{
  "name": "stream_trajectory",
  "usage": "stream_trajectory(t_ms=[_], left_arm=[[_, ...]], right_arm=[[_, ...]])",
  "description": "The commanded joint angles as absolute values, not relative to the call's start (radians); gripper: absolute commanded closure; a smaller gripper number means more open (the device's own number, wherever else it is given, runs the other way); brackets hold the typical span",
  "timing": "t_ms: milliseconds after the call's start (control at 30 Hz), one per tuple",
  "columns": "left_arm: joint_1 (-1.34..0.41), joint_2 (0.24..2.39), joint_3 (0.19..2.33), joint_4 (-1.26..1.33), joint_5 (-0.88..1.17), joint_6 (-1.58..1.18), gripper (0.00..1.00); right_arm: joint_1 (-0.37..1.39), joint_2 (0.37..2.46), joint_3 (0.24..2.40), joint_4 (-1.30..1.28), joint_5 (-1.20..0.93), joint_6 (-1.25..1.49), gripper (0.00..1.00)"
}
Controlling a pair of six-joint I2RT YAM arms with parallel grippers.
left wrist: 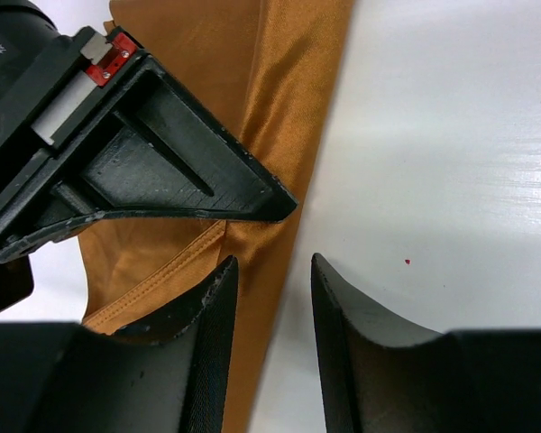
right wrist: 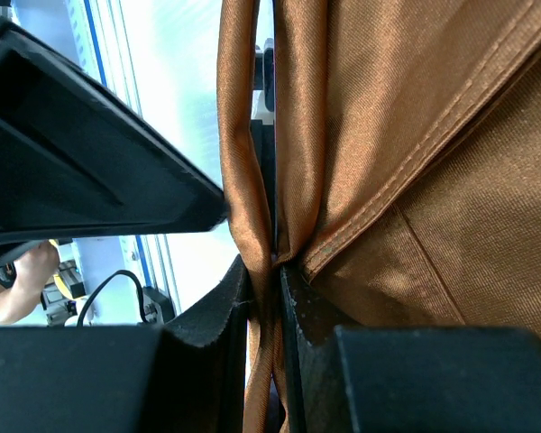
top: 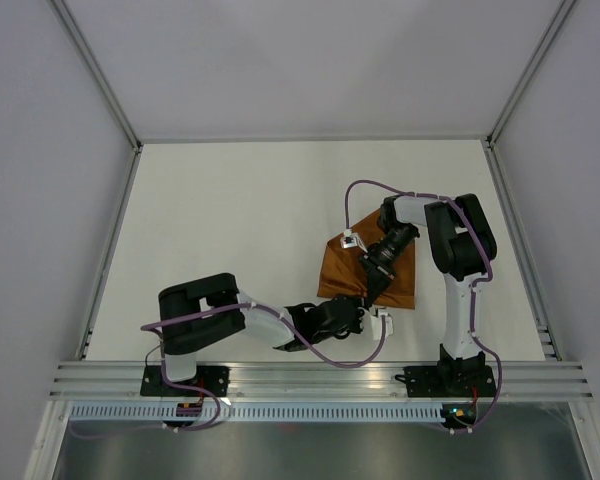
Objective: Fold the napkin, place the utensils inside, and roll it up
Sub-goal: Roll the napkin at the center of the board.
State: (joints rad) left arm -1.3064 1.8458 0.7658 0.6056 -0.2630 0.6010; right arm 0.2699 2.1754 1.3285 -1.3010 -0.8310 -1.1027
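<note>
The rust-brown napkin [top: 340, 270] lies bunched on the white table right of centre. My right gripper [top: 372, 287] reaches down to its near edge and is shut on a gathered fold of the cloth [right wrist: 433, 135], which is pinched between the two pads [right wrist: 275, 266]. My left gripper [top: 366, 310] sits just in front of it, low over the table. Its jaws [left wrist: 270, 262] are open, with the napkin's edge [left wrist: 279, 90] running under the gap; nothing is gripped. The right gripper's black finger [left wrist: 189, 180] crosses the left wrist view. The utensils are out of view.
Bare white table [top: 230, 220] spreads left of and behind the napkin. An aluminium rail [top: 320, 380] runs along the near edge by the arm bases. Grey enclosure walls and metal frame posts [top: 110, 250] bound the sides.
</note>
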Motion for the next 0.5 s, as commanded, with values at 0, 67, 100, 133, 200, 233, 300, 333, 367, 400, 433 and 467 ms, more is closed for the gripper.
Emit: stream_trajectory(t_ms=[0,67,100,133,200,233,300,333,367,400,433,467], left_arm=[[-1.295,1.887,0.802,0.643,-0.261,0.655,0.56],[-1.286,1.885,0.816,0.608,-0.226,0.632,0.56],[-1.276,1.887,0.821,0.583,-0.195,0.624,0.56],[-1.273,1.888,0.822,0.584,-0.192,0.621,0.56],[-1.26,1.901,0.827,0.58,-0.193,0.62,0.57],[-1.255,1.902,0.827,0.581,-0.19,0.618,0.57],[-1.24,1.902,0.827,0.572,-0.155,0.606,0.57],[-1.235,1.902,0.83,0.562,-0.15,0.6,0.57],[-1.23,1.902,0.836,0.545,-0.12,0.597,0.57],[-1.229,1.907,0.841,0.529,-0.109,0.594,0.58],[-1.229,1.908,0.848,0.505,-0.098,0.585,0.59],[-1.227,1.91,0.853,0.493,-0.081,0.58,0.59]], right_arm=[[0.268,2.221,1.335,-1.147,-0.738,-1.155,0.85],[0.268,2.221,1.335,-1.146,-0.736,-1.155,0.85],[0.268,2.221,1.336,-1.146,-0.736,-1.154,0.85],[0.268,2.221,1.336,-1.147,-0.733,-1.152,0.86],[0.268,2.223,1.338,-1.147,-0.733,-1.15,0.85],[0.268,2.224,1.339,-1.147,-0.733,-1.15,0.85],[0.268,2.226,1.342,-1.149,-0.733,-1.149,0.86],[0.268,2.227,1.342,-1.149,-0.733,-1.149,0.86],[0.268,2.229,1.342,-1.149,-0.73,-1.147,0.86],[0.27,2.229,1.342,-1.149,-0.732,-1.147,0.86],[0.27,2.23,1.344,-1.15,-0.73,-1.146,0.86],[0.268,2.23,1.35,-1.152,-0.73,-1.147,0.86]])
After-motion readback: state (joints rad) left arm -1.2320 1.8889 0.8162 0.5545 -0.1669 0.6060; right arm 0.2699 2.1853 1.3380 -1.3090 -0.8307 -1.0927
